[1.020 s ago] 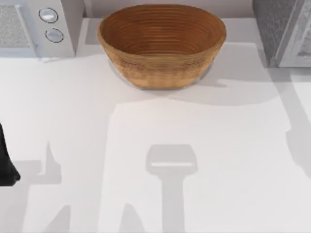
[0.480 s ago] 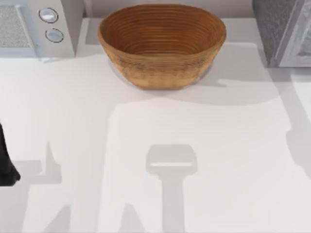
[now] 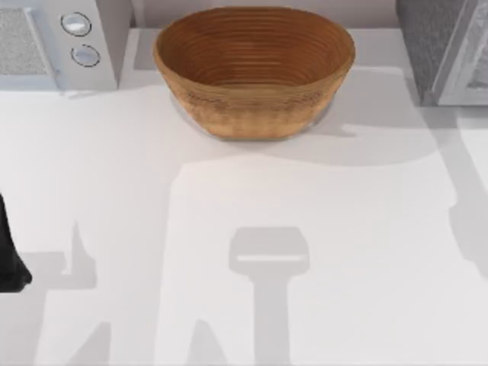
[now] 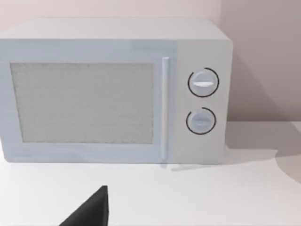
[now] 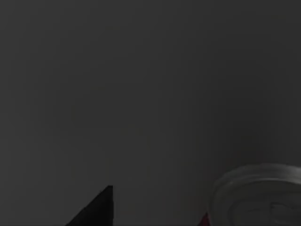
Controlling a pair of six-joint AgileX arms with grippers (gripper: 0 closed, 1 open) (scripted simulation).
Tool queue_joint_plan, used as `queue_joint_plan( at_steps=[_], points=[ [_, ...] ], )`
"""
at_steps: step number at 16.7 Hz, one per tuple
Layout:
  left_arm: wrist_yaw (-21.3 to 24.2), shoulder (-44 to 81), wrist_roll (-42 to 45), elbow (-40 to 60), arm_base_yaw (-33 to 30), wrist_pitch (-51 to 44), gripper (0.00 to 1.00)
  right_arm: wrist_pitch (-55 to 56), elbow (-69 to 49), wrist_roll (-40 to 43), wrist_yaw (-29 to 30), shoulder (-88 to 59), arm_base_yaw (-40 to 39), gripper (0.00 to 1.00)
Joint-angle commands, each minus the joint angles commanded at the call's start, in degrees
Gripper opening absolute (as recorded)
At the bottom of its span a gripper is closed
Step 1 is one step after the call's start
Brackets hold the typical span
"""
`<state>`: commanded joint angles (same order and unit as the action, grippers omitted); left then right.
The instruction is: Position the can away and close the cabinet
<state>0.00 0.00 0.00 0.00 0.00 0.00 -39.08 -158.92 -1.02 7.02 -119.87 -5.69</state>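
The top view showed a white table w/ a big brown wicker basket at the upper middle of the frame. A white microwave sat in the upper left corner, two round knobs on its front. A grey cabinet stood in the upper right corner. Grey shadows lay across the table, one w/ a wide head on a straight stem near the bottom middle.

The left arm was a dark shape at the far left edge of the frame, low down, well apart from the basket. The left wrist view looked straight at the microwave front: mesh door, a tall thin handle, the knobs one over the other beside it. A black fingertip poked in at the lower left of that frame. It was not possible to tell if the left pincer was open or closed.

The right wrist view was dark. The can sat at the lower right corner of that frame, its shiny silver top showing & a bit of red just under the rim. A black fingertip stuck in at the lower left, apart from the can. No telling if the right pincer was open or closed either.
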Motion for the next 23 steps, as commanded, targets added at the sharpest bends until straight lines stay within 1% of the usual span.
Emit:
queue_joint_plan(
  at_steps=[2,5,7,9,12,19,23],
  points=[
    [0.0,0.0,0.0,0.0,0.0,0.0,1.0,0.92,1.7,0.19,-0.4,1.59,0.01,1.0],
    [0.0,0.0,0.0,0.0,0.0,0.0,1.0,4.2,8.71,0.93,-1.71,8.11,0.17,1.0],
    [0.0,0.0,0.0,0.0,0.0,0.0,1.0,7.29,16.31,1.62,-2.83,15.19,0.44,1.0],
    [0.0,0.0,0.0,0.0,0.0,0.0,1.0,10.81,26.4,2.34,-3.96,24.26,0.84,1.0],
    [0.0,0.0,0.0,0.0,0.0,0.0,1.0,16.46,45.75,3.28,-5.5,40.01,1.63,1.0],
    [0.0,0.0,0.0,0.0,0.0,0.0,1.0,29.06,103.59,3.83,-7.73,79.1,3.72,1.0],
    [0.0,0.0,0.0,0.0,0.0,0.0,1.0,34.41,131.1,3.08,-7.98,98.55,4.69,1.0]
  ],
)
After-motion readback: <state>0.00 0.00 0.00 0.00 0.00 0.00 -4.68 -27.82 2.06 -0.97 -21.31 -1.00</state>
